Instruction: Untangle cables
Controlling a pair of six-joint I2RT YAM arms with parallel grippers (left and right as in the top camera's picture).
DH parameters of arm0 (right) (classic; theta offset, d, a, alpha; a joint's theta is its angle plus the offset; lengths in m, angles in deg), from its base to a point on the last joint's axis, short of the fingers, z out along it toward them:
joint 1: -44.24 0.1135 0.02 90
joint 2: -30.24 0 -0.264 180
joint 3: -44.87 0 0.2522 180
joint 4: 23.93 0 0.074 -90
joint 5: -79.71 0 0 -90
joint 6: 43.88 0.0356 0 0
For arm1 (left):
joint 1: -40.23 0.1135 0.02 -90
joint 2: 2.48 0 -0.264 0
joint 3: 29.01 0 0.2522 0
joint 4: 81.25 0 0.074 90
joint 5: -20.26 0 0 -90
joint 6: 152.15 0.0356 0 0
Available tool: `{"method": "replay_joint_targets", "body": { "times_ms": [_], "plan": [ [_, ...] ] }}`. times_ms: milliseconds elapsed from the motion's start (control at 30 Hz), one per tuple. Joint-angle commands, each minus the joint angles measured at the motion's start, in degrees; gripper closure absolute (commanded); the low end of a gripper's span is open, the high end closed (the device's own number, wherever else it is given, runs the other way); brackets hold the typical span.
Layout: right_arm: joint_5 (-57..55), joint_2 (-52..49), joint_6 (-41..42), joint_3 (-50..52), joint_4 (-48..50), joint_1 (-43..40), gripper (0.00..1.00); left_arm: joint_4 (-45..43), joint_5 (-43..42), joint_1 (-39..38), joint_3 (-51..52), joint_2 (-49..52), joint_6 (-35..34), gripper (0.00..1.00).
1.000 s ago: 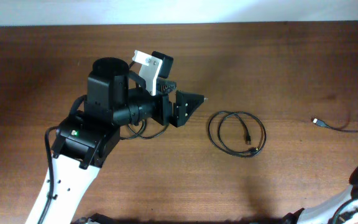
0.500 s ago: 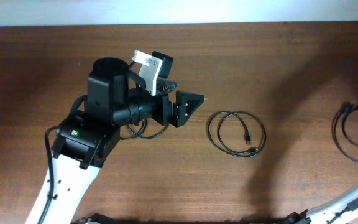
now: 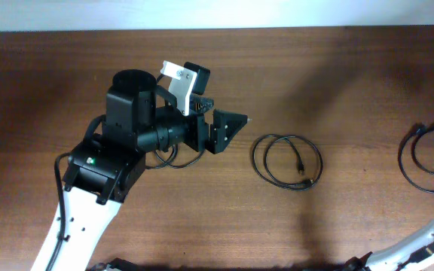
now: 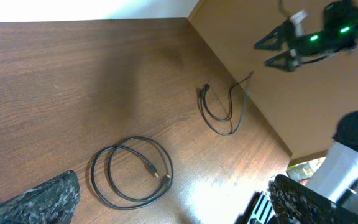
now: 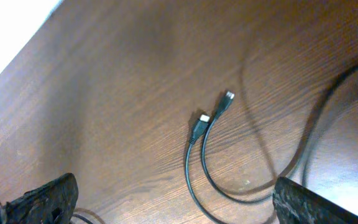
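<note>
The coiled cable (image 3: pixel 287 160) is lying mid-frame on the counter (image 3: pixel 337 68), and a second cable (image 3: pixel 419 154) is lying at the right edge. Both are looking light, limp and slippery, so pinching beside a connector seems best. The left fingers (image 4: pixel 39 198) and right fingers (image 5: pixel 45 194) are standing spread, holding nothing.

Dark brown wooden table (image 3: pixel 337 75), white wall strip (image 3: pixel 202 11) along its far edge
</note>
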Motion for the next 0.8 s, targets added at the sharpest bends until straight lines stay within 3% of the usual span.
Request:
{"method": "replay_joint_targets", "body": {
  "times_ms": [0,100,267,467,600,767],
  "plan": [
    [-15.5,5.1,6.5,-0.8,-1.7,2.5,0.01,0.0,0.4,0.3,-0.2,-0.3,0.1,0.01],
    [-12.6,5.4,5.0,-0.8,-5.7,3.9,0.01,0.0,0.4,0.2,-0.2,-0.3,0.1,0.01],
    [-3.5,5.4,-6.5,-0.8,-13.3,9.9,0.01,0.0,0.4,0.2,-0.2,-0.3,0.1,0.01],
    [-3.5,5.5,-6.6,-0.8,-13.5,24.7,0.01,0.1,0.4,0.2,-0.2,-0.3,0.1,0.01],
    [-11.7,5.5,-6.6,-0.2,-13.5,35.3,0.01,0.2,0.4,0.3,-0.2,-0.3,0.1,0.01],
    [-12.5,5.5,-6.6,6.2,-13.5,41.5,0.01,0.2,0.4,0.3,-0.2,-0.3,0.1,0.01]
  ]
}}
